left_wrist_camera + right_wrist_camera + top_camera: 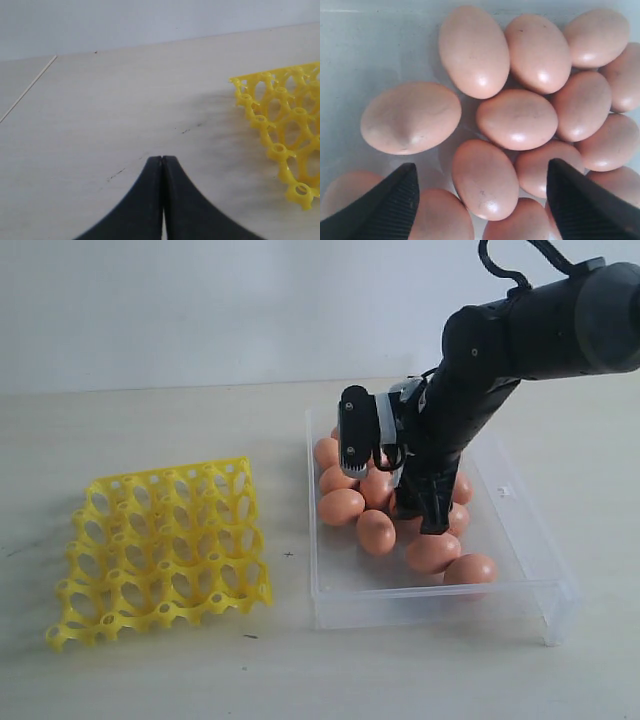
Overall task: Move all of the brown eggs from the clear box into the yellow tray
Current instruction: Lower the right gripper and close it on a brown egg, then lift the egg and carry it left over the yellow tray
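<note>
Left gripper [162, 160]: clenched on nothing, raised over bare table [100, 110] just beside the tray; seemingly parked clear of the work
Yellow tray [163, 612]: flat on the table, left of the box, cells up and all vacant, ready to receive
Clear box [430, 605]: open-topped, holds every egg
Brown eggs [376, 531]: on their sides, clustered and touching, long axes pointing every way
Right gripper [481, 164]: spread wide, empty, nose-down over the cluster; the egg below lies lengthwise across the closing line, offering its narrow width
</note>
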